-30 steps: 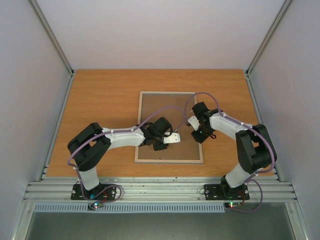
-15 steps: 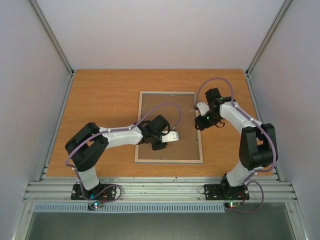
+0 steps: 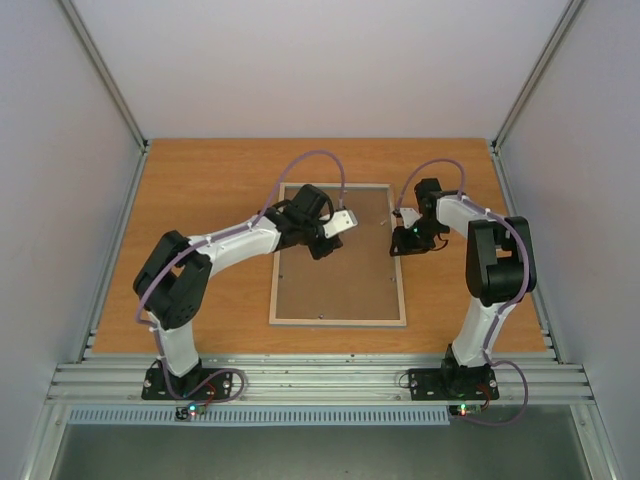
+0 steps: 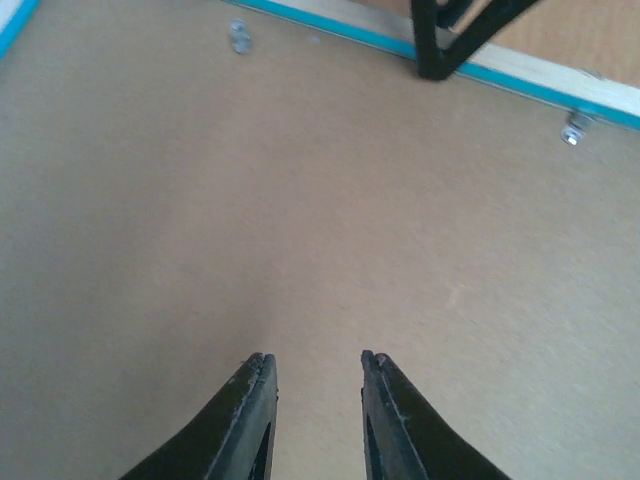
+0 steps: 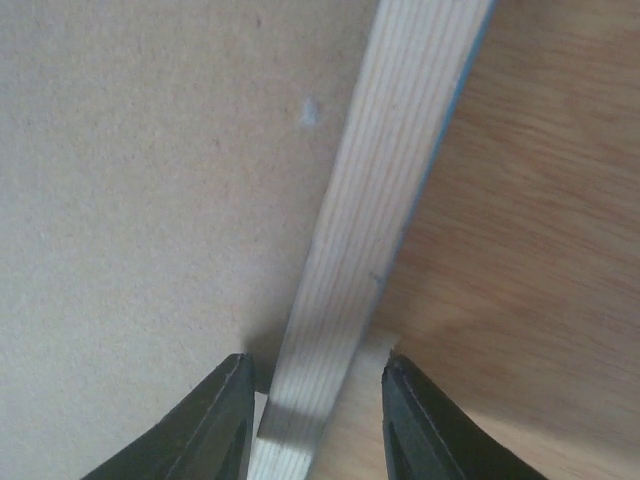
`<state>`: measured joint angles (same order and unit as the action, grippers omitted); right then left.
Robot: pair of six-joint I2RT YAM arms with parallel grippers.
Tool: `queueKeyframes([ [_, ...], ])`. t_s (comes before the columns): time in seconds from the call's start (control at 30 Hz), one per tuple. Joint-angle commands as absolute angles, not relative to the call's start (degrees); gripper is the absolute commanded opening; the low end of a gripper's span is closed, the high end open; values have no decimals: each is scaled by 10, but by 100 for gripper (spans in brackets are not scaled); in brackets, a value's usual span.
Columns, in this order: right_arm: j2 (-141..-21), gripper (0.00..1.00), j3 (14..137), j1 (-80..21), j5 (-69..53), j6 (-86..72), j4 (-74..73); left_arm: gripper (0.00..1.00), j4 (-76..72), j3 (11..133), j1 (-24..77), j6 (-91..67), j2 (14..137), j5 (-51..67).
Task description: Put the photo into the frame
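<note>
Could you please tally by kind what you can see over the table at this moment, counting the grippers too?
Picture frames: 1, the frame, lying face down.
Backing boards: 1, the backing board set in it.
Grippers: 2, the left gripper and the right gripper.
Photos: 0 in view.
Total: 4.

The left arm (image 3: 228, 240) and right arm (image 3: 466, 212) have white link shells between bulky black joint housings. A lilac cable (image 3: 318, 153) loops along each. Green and red lights (image 3: 186, 411) glow at both bases (image 3: 190, 384). The left gripper (image 4: 315, 357) and right gripper (image 5: 314, 359) have matte black, tapered fingers (image 4: 243, 425).
</note>
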<state>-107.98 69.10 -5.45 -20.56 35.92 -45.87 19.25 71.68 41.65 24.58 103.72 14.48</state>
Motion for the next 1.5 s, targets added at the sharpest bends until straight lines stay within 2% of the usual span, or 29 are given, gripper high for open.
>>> queueKeyframes([
  [0.0,-1096,33,706,-55,-222,346,-438,25,179,770,394,226,1083,188],
  [0.2,-1086,31,667,-91,-220,350,-425,24,187,799,388,228,1124,171],
  [0.57,-1058,30,624,-100,-221,389,-430,24,197,748,388,257,1120,124],
  [0.67,-1060,37,662,-100,-214,373,-441,23,200,738,388,264,1128,109],
  [0.77,-1063,55,709,-99,-211,343,-441,22,202,735,388,275,1140,88],
  [0.9,-1084,65,765,-99,-198,305,-434,21,202,733,388,280,1140,94],
  [1.27,-1172,69,857,-100,-150,262,-419,19,211,738,388,286,1141,88],
  [1.47,-1191,65,853,-106,-118,285,-404,19,214,747,388,281,1147,85],
])
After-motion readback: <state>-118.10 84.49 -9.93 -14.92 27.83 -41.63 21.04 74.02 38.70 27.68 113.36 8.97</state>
